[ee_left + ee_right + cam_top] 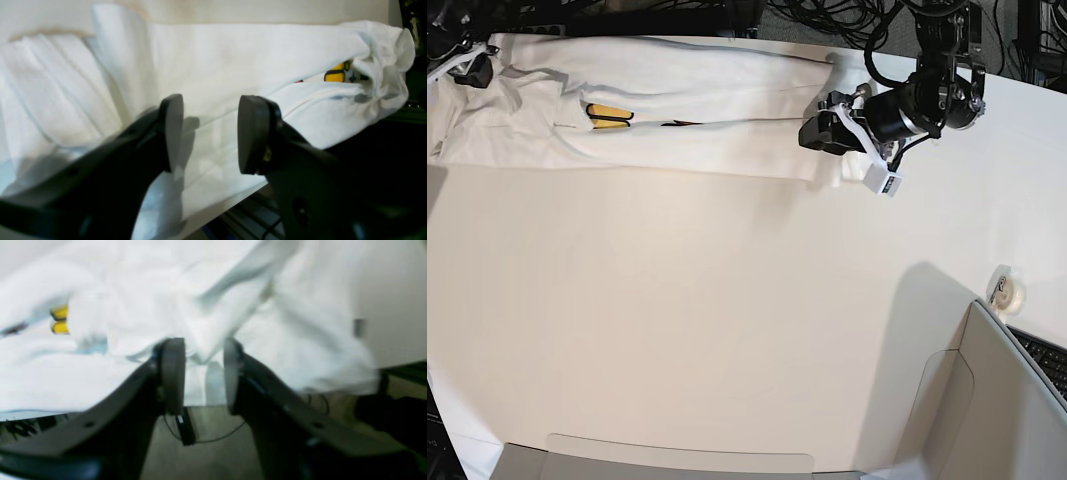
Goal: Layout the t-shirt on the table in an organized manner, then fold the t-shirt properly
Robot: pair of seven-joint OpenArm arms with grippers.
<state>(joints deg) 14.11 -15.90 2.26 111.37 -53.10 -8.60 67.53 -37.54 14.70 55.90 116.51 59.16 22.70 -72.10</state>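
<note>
**Shirt folded into a long band at the far edge; cross folds still to come**

On the left wrist view I see my left gripper (pixel 206 133) with its black jaws standing well apart and nothing between them, hovering just over the white cotton t-shirt (pixel 233 70). The cloth lies plain side up in a long strip, and a bit of yellow print peeks from a bunched end at the right. The near hem runs along the rim of the smooth off-white table (pixel 206 218).

The right wrist view is badly smeared. My right gripper (pixel 203 373) shows a gap between its pads, with white cloth lying just beyond and perhaps between them; I cannot tell if it grips anything.

From the base view the t-shirt (pixel 687 100) stretches along the table's far edge as a narrow band, yellow lettering showing in a slit near its left end. The left gripper (pixel 817 132) sits at the band's right end, the right gripper (pixel 467 68) at the left corner.

I judge the lengthwise folds done but untidy; the ends need straightening, and the band must yet be folded across into a compact packet.
</note>
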